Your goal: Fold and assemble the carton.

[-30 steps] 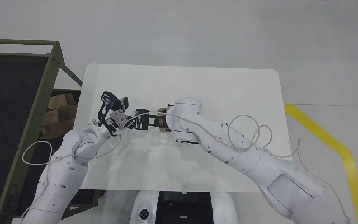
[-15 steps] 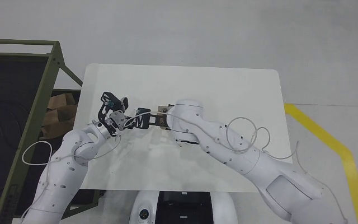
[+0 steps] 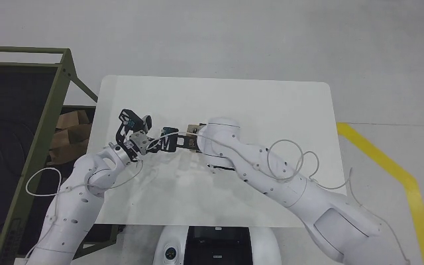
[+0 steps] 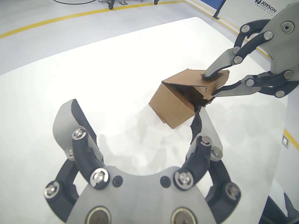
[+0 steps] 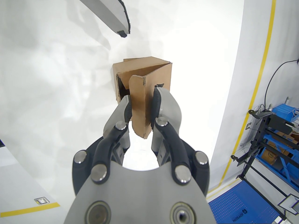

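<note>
The carton (image 4: 174, 103) is a small box of plain brown corrugated board, partly assembled; its side panels stand folded into a squared body, while one end is not closed and a dark gap shows the inside. The right hand (image 5: 142, 96) is nearly closed, with both fingers pinching a loose flap at that unclosed end; in the left wrist view the right hand (image 4: 211, 84) grips the same flap from above and below. The body of the carton (image 5: 149, 75) extends away from the right hand, roughly in line with its fingers, so the closed end points away from that hand; the box sits tilted, one lower corner down toward the desk (image 3: 265, 106); whether it touches the surface cannot be told. The flap edges are rough and slightly torn. The left hand (image 4: 136, 110) is spread wide and holds nothing; one of its fingers (image 4: 198, 127) is just beside the carton's lower corner; contact cannot be confirmed. In the top view the carton (image 3: 193, 128) lies between the two hands, in the desk's left half, with the left hand (image 3: 164, 141) just beside it.
</note>
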{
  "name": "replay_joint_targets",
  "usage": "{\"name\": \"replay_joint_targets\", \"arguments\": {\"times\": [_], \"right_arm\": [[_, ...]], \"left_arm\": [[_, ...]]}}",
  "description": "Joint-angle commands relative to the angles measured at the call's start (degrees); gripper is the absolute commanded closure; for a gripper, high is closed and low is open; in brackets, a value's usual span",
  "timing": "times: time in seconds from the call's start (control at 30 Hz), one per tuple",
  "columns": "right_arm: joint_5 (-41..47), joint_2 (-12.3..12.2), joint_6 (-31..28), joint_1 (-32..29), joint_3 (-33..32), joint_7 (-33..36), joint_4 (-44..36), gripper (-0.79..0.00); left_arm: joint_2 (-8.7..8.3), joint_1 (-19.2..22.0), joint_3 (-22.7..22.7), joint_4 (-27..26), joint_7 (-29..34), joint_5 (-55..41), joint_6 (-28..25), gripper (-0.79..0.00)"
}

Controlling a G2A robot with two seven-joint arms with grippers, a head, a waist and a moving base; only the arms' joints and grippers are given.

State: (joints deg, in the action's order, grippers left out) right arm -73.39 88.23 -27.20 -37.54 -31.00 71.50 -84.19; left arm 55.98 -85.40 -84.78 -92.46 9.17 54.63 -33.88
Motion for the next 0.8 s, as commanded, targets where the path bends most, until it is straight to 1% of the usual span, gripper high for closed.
{"name": "replay_joint_targets", "arguments": {"times": [0.0, 0.07, 0.23, 0.4, 0.6, 0.77], "right_arm": [[-0.12, 0.05, -0.05, -0.12, -0.07, 0.05, -0.03, -0.12], [-0.3, 0.09, -0.12, -0.26, -0.17, 0.11, -0.16, -0.095], [-0.82, 0.1, -0.36, -0.79, -0.53, 0.26, -0.71, -0.065], [-1.5, -0.01, -0.78, -1.48, -1.0, 0.13, -1.35, 0.0], [-2.13, -0.22, -1.55, -2.44, -1.63, 0.14, -2.38, 0.0], [-2.38, -0.62, -3.57, -3.56, -2.26, -0.32, -3.86, 0.0]], "left_arm": [[0.01, -0.02, -0.03, -0.01, 0.03, 0.04, -0.06, -0.785], [0.03, -0.06, -0.02, -0.08, 0.04, 0.05, -0.06, -0.785], [0.07, -0.14, 0.01, -0.31, 0.25, 0.29, -0.01, -0.785], [0.11, -0.21, 0.02, -0.53, 0.44, 0.34, 0.0, -0.785], [0.16, -0.28, -0.01, -0.66, 0.36, 0.49, 0.08, -0.785], [0.21, -0.31, -0.04, -0.7, 0.33, 0.46, 0.2, -0.785]]}}
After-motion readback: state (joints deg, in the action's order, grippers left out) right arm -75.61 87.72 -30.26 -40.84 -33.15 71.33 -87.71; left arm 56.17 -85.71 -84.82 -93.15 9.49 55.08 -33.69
